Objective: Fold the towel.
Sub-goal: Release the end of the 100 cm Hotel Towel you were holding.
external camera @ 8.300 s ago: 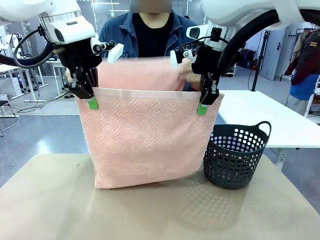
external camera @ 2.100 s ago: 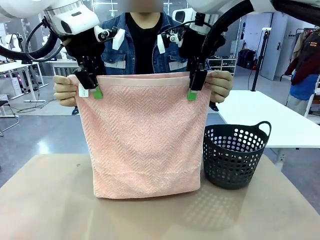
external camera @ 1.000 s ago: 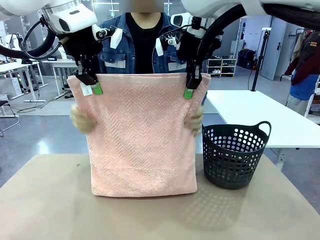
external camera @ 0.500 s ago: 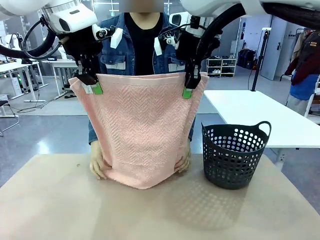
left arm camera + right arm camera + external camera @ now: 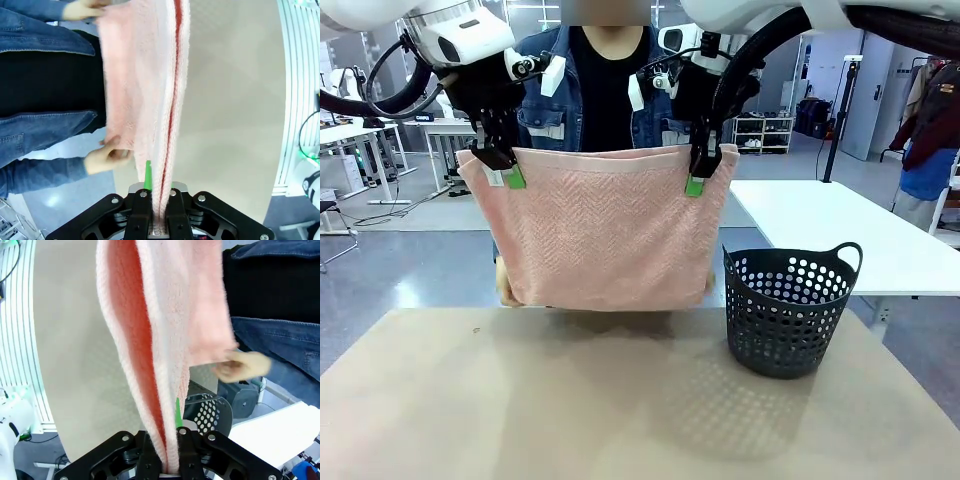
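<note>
the towel (image 5: 610, 235) is salmon-pink herringbone, the basket (image 5: 790, 335) dark grey with holes, the table (image 5: 570, 410) beige.

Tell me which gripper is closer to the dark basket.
The right. The right gripper, shut on a top corner of the towel, hangs just above and to the left of the basket; the left gripper pinches the opposite top corner, the towel's whole width farther away.

- The towel (image 5: 610, 235): soft, matt terry cloth with a fuzzy pile and a herringbone-ribbed face.
- The basket (image 5: 788, 320): dark hard plastic, perforated, with a dull sheen.
- The table (image 5: 620, 400): smooth beige top, faintly reflective.
- The person's jacket (image 5: 560, 120): matt denim cloth.
</note>
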